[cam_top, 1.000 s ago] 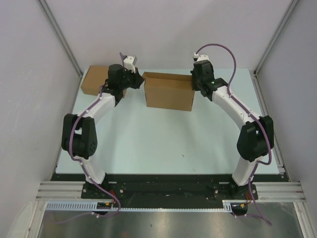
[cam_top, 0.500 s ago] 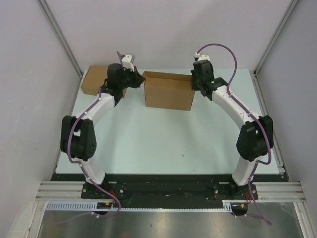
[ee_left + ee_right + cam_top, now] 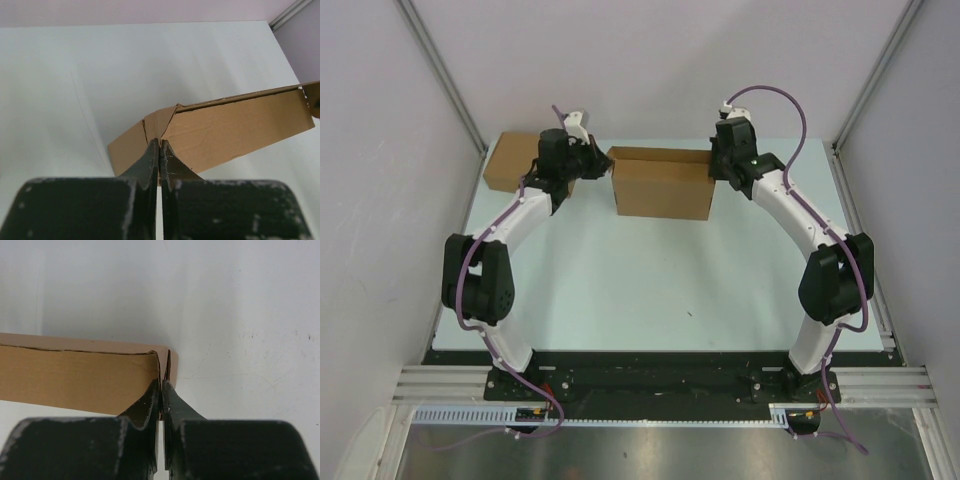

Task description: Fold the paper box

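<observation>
You had the paper box (image 3: pixel 662 188) on the desk (image 3: pixel 650 285) toward 12 o'clock in the top view, in the far half and about midway between left and right. It stood up as a raised rectangular shape, and its long brown side faced 6 o'clock, toward the arm bases.

At the 9 o'clock end of the box, the left jaws were closed down to a thin slit. In the left wrist view the dark fingertips (image 3: pixel 150 152) met exactly at the corner of the box (image 3: pixel 235 125), where a small flap of cardboard was folded, and the cardboard edge sat between them.

At the 3 o'clock end, the right jaws were equally narrow. In the right wrist view the fingertips (image 3: pixel 169 392) pinched the thin end edge of the box (image 3: pixel 75 375), which stuck up just above them. So each pair of jaws held one end of the box.

The left arm (image 3: pixel 520 215) reached in from 7 o'clock and the right arm (image 3: pixel 790 205) from 5 o'clock. A purple cable (image 3: pixel 770 95) looped above the right wrist.

A second brown box (image 3: pixel 505 160) lay flat on the desk at 9 o'clock from the paper box, partly behind the left wrist and apart from it.
</observation>
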Motion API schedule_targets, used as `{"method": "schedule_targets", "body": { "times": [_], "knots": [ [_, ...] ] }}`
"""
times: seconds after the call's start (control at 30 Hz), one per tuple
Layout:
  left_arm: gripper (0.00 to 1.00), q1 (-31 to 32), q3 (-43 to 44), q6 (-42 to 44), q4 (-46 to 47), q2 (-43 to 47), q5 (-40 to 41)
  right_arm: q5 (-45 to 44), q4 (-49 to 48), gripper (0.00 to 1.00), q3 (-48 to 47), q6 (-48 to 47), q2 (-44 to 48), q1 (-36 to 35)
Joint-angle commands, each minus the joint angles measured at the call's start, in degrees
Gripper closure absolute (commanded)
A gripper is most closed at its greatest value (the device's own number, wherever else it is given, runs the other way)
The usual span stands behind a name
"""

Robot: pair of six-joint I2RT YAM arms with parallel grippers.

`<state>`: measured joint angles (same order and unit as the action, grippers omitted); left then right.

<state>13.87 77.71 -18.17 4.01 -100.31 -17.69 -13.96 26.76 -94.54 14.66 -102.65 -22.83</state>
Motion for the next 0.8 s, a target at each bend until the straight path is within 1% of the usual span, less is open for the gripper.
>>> {"method": "schedule_targets", "body": {
  "times": [0.0,0.23,0.4,0.53,0.77],
  "knots": [
    [1.00,0.81,2.18,-4.76,-0.32,1.88,-0.33,2.09,0.13,0.99,-2.66,1.96,0.17,0.06],
    [1.00,0.72,4.29,-8.10,-2.52,0.82,-0.68,3.41,0.13,0.99,-3.02,3.18,0.00,0.59],
    [1.00,0.81,1.66,-9.77,0.37,1.08,-0.59,3.50,0.04,0.99,-2.93,3.89,-0.35,0.51],
    [1.00,0.81,1.30,-10.91,0.03,0.47,-0.85,4.37,0.22,0.99,-3.19,4.59,-0.79,0.51],
    [1.00,0.90,3.06,-11.53,-1.37,-0.85,-0.94,7.01,2.50,1.00,-6.44,7.31,-1.85,1.03]
  ]
}}
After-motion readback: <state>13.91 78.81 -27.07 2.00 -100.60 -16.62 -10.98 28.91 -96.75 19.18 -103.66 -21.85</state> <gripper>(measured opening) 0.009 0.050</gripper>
